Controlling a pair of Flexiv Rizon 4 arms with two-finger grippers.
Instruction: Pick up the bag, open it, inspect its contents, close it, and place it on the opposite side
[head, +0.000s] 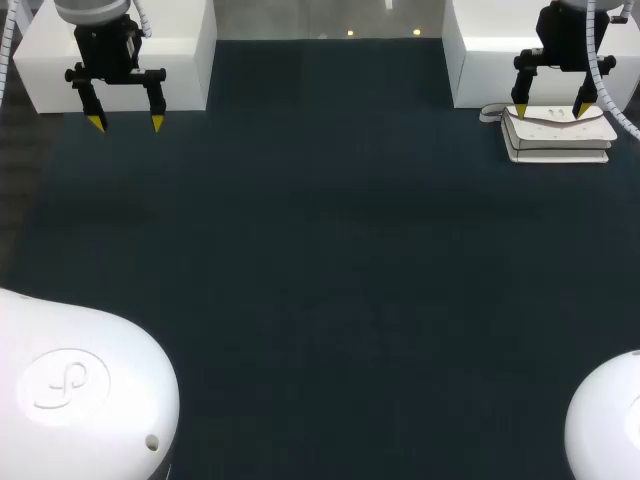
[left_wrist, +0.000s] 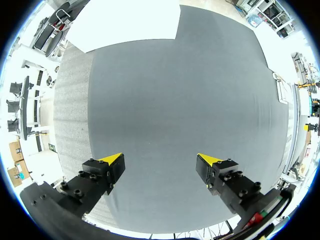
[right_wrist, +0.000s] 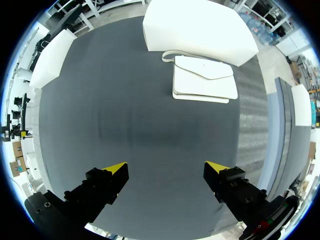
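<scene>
- The white bag lies flat on the table, right in front of the white block at the far right; touching it or just beside it, I can't tell
- The right gripper hangs near that block with its fingers released and spread wide, gripping nothing
- From its wrist, the bag sits ahead and to the right of the middle of those fingers, apart from them, on the near side of the block
- Here's the relation that counts: the bag's long axis runs along the block's front face, parallel to the line between the two right fingertips
- The flap faces up with its point aimed back at the gripper, and the strap curls out at the corner against the block
- The left gripper is way across the table from the block, fingers open too, only bare table ahead of them
- The right arm is clearly the nearer one and the pickup hasn't begun
- My read: it needs to go forward and down, and a thin, flat bag gives little edge to pinch
</scene>
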